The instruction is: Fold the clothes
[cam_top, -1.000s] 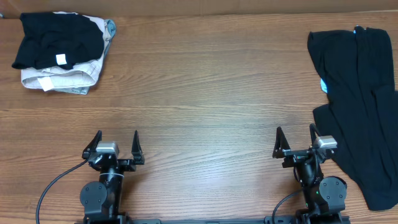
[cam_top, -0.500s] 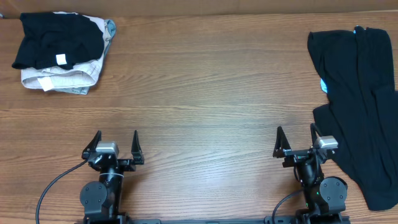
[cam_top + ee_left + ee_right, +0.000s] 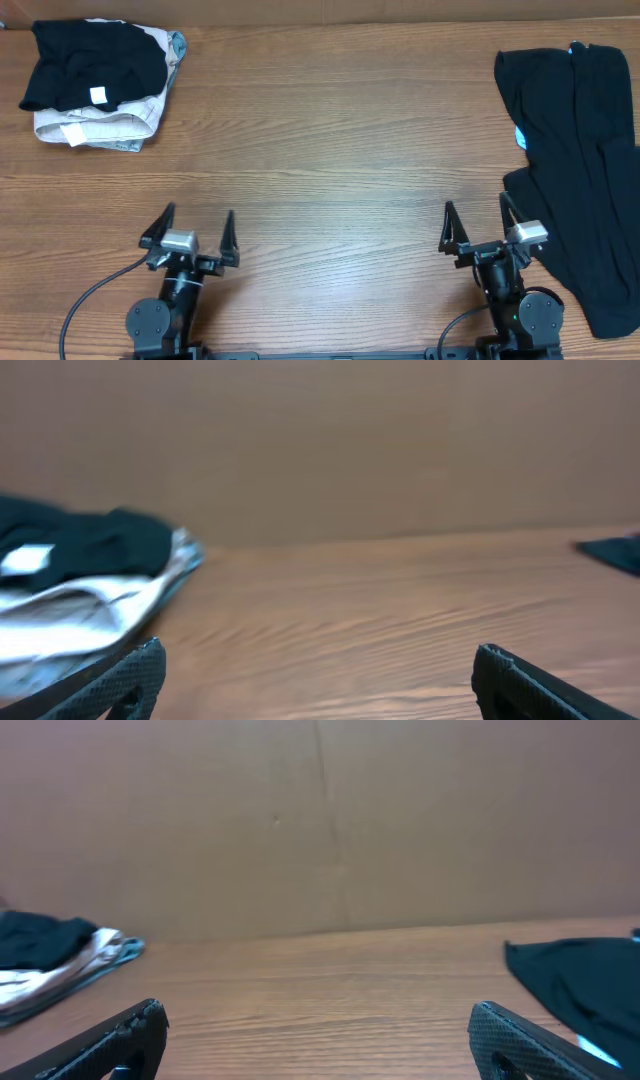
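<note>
A large black garment (image 3: pixel 585 170) lies limp and rumpled at 3 o'clock on the bench (image 3: pixel 330 140). Its soft folds run lengthwise, and a sliver of light blue cloth (image 3: pixel 520 137) shows at its left edge. At 10 o'clock sits one stack (image 3: pixel 95 85) of folded clothes, black on top with a white tag (image 3: pixel 98 96) and pale beige beneath. The bench is smooth grained wood. There are two hands, the left hand (image 3: pixel 198 215) at 7 o'clock and the right hand (image 3: pixel 476 212) at 5. Both are spread wide, holding nothing.

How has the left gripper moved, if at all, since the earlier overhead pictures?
Yes. The left gripper shifted slightly to the right, farther from the folded pile at the far left.
</note>
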